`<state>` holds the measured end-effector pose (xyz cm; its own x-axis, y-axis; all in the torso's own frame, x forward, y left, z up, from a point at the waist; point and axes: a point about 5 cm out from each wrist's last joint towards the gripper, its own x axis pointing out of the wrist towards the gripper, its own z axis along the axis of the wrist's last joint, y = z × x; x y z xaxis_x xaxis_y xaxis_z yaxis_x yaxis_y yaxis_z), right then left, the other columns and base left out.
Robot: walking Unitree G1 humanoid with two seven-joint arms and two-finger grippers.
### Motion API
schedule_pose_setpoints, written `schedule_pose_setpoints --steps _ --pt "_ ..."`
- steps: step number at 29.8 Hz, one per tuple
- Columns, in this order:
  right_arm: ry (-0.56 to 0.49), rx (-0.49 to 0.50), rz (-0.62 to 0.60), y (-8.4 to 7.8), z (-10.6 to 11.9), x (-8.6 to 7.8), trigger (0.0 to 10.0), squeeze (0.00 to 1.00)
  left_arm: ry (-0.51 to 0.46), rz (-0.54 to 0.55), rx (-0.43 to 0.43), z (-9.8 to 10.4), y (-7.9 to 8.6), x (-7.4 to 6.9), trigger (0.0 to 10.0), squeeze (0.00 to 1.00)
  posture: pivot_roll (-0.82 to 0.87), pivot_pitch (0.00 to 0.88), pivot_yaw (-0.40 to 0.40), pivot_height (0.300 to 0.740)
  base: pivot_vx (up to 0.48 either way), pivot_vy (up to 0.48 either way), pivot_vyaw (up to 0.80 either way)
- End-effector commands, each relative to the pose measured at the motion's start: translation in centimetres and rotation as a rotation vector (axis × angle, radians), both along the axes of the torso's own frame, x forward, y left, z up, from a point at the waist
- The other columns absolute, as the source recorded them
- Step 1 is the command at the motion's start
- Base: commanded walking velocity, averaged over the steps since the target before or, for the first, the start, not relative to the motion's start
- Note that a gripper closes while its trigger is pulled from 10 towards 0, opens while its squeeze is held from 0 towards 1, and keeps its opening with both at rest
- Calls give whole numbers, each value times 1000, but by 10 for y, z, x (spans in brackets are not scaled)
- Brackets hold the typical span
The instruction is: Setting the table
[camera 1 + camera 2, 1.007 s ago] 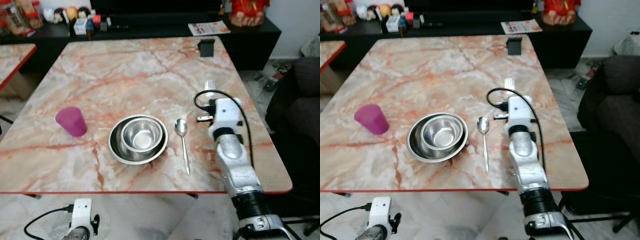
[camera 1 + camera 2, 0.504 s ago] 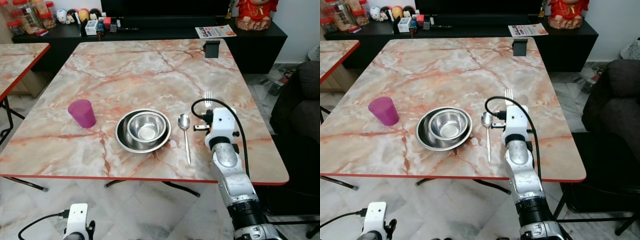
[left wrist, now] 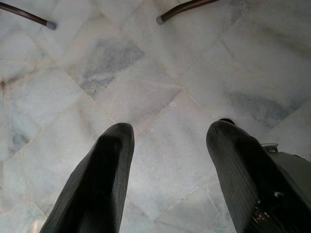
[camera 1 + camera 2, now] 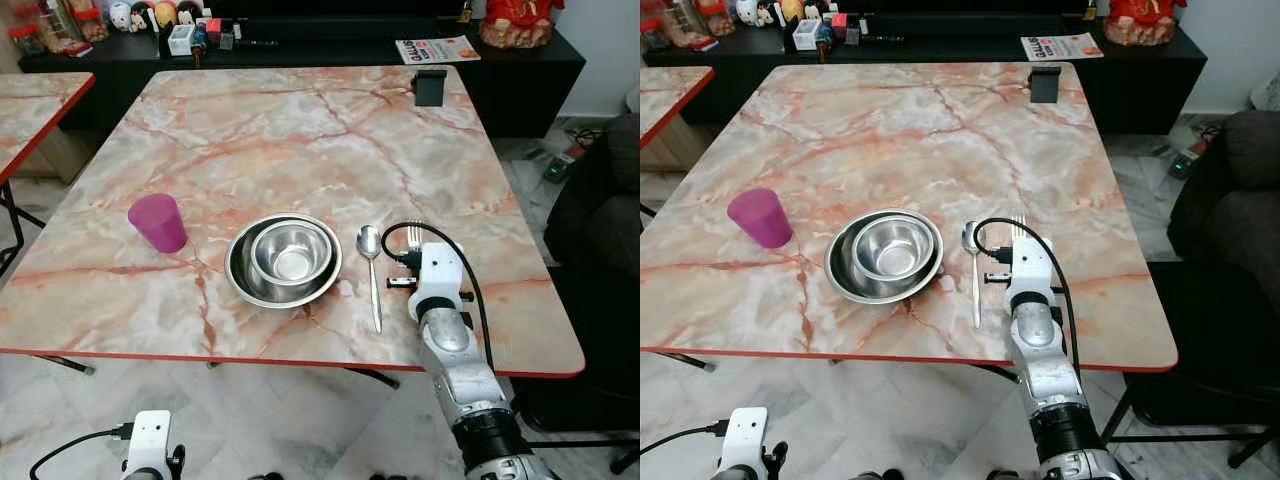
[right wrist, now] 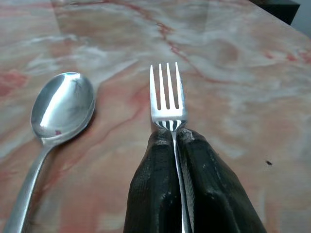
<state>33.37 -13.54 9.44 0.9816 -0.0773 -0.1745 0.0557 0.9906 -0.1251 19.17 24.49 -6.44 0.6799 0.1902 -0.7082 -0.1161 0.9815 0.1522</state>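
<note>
Fork point(image 5: 167, 97): pinched at the neck between the right jaws, tines poking out ahead of the fingertips, low over the marble surface point(image 4: 300, 130).
Right gripper point(image 5: 172, 137): jaws pressed together on the fork's handle, hovering near the surface's right edge; silver arm rising from below with a black cable looped over the wrist.
Spoon point(image 4: 371, 268): lying flat just beside the right jaws on their inner side, bowl pointing away from the robot, roughly parallel to the fork and apart from it.
Bowls point(image 4: 285, 262): two steel bowls, the smaller nested inside the larger, beyond the spoon from the right jaws and close to it.
Cup point(image 4: 158, 222): purple, upright, well apart from the right jaws, past the bowls toward the robot's left.
Black stand point(image 4: 431, 87): small dark object at the surface's far edge, well ahead of the right jaws.
Magazine point(image 4: 437, 49): on the black sideboard behind the surface; red lettering on its cover, too small to read.
Left gripper point(image 3: 167, 141): jaws spread wide, hanging below the surface's height and pointing down at the pale marble floor tiles point(image 3: 146, 87), with nothing between them.
</note>
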Motion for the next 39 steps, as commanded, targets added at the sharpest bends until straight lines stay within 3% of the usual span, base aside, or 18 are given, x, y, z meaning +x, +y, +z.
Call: schedule_pose_setpoints --steps 1,36,38,39 --pt "14 2 16 3 -3 0 10000 0 28 6 -1 -3 1 -5 10000 0 27 166 53 740 0 0 0" --pt "67 -28 -20 -6 -13 3 10000 0 32 8 -13 -3 -2 -4 10000 0 32 156 46 740 0 0 0" --pt "62 -21 -15 -4 -12 2 10000 35 30 8 -11 -3 -2 -3 10000 0 31 156 47 740 0 0 0" --pt "60 -20 -14 -4 -12 2 10000 298 30 8 -12 -3 -2 -3 10000 0 31 155 47 740 0 0 0"
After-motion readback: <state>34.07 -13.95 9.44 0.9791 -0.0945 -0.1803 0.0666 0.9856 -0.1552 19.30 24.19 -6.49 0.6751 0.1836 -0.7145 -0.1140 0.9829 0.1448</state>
